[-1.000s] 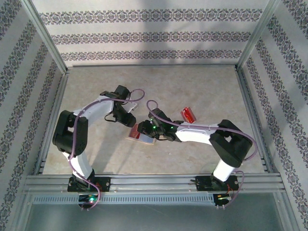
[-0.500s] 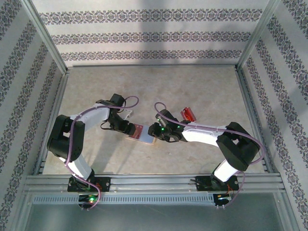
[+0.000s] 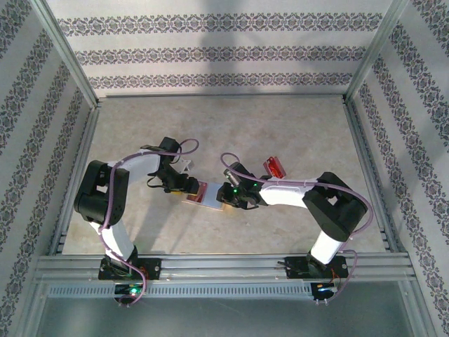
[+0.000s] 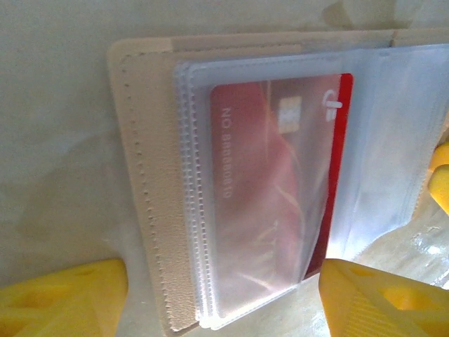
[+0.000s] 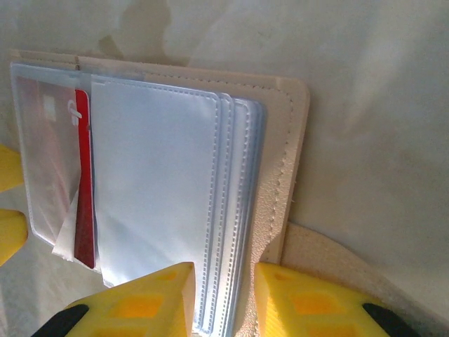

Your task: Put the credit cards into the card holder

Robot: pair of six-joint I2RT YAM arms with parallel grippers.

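Open card holder [image 3: 210,197] on the bench [image 3: 280,126], two red credit cards [image 4: 273,189].
One sits in the holder's clear sleeve [image 4: 231,232]; the second card [image 3: 273,167] lies right of the holder. Left hand [image 4: 224,298] is spread over it. Right hand [image 5: 223,302] is nearly closed at its edge, and I cannot tell whether it grips.

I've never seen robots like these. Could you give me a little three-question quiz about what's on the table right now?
1. True or false: a red credit card sits inside a clear sleeve of the open card holder.
2. The left pincer has its jaws: A) wide apart, holding nothing; B) clamped on a card; C) clamped on a cable.
3. In the top view, how many red credit cards lie outside the card holder, on the table?
Key: 1 true. 2 A. 3 one, the loose credit card.
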